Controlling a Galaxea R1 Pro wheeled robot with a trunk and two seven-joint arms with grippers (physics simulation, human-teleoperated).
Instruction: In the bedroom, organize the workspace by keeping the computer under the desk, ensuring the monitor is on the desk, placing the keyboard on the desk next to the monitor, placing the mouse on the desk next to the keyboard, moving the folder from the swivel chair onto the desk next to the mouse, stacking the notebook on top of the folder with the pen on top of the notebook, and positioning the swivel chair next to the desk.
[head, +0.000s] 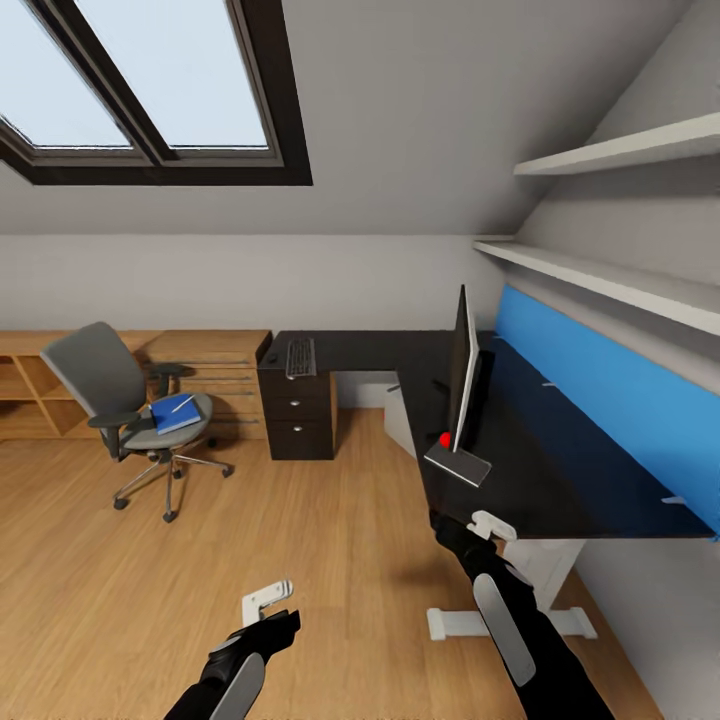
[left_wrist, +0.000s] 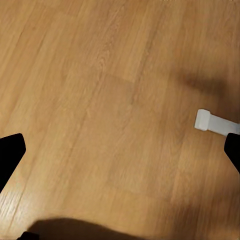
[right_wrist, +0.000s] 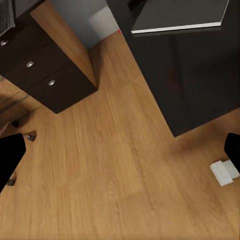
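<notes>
The black-topped desk (head: 520, 470) runs along the right wall. On it the monitor (head: 463, 365) stands edge-on, its stand base (right_wrist: 177, 15) near the front edge. The keyboard (head: 301, 357) and a small dark mouse (head: 270, 356) lie on the far wing above the drawers. A grey box, apparently the computer (head: 400, 418), sits under the desk. The swivel chair (head: 100, 375) stands at the left, with the blue folder (head: 175, 414) and white pen (head: 183, 403) on its seat. The notebook is out of view. My left gripper (head: 268, 598) and right gripper (head: 492, 524) hang open over the floor.
A black drawer unit (head: 298, 412) stands under the desk's far wing, with light wooden cabinets (head: 215, 365) to its left. A small red object (head: 445, 439) sits beside the monitor base. A white desk foot (head: 470, 622) lies on the wooden floor (head: 300, 540) near my right arm.
</notes>
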